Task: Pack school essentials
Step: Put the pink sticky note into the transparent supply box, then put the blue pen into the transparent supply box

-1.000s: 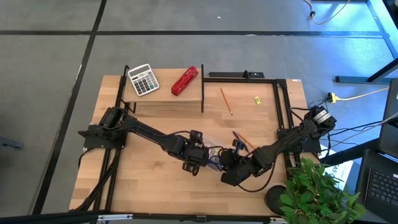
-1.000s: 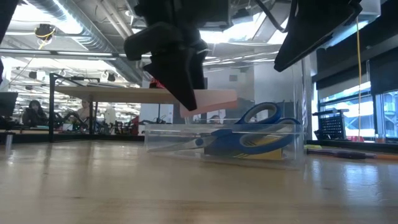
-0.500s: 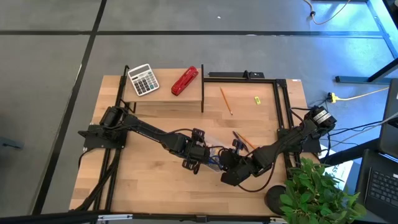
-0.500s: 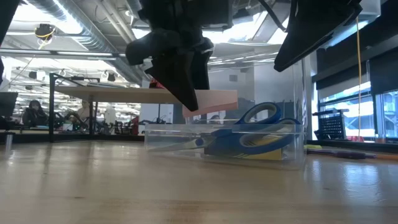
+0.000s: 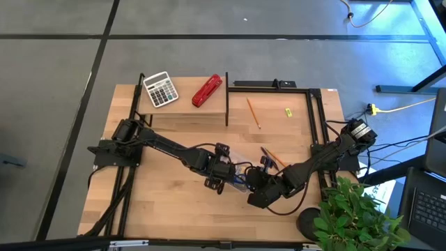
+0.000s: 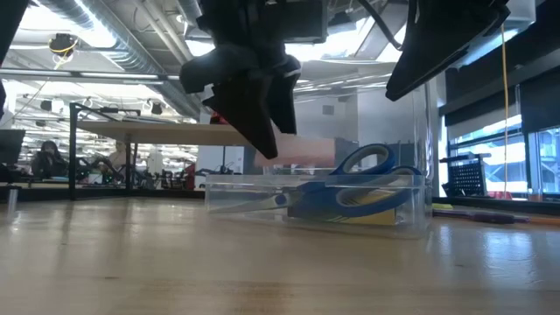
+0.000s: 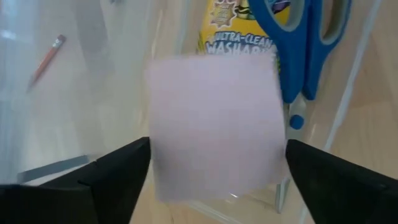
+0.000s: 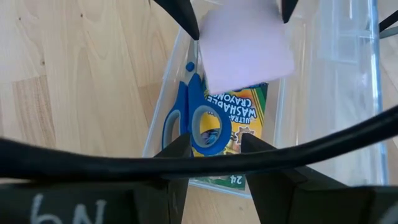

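A clear plastic rectangular box is seen on the light wooden table, near its middle, between the two dark arms. Inside it, a pair of blue-handled scissors is laid on a yellow-and-green crayon packet, the scissors along one long wall of the box.

The left gripper is held just above the box, its two dark fingers spread wide. Between them, but touching neither in the left wrist view, a pale pink square sticky-note pad is seen, blurred, over the scissors and the crayon packet. In the low view the pad shows as a faint pink band just above the rim of the box, beside the left fingers. Whether it is resting on the contents cannot be told.

The right gripper is placed at the other end of the box, its fingers set a moderate way apart; whether the box wall is pinched between them cannot be told.

Farther back on the table, a thin orange pencil and a tiny yellow piece are left well apart from the box. A second orange pencil and a dark pen lie just beside the right gripper.

On a raised wooden shelf at the back, a white-grey calculator and a red stapler are set apart from each other.
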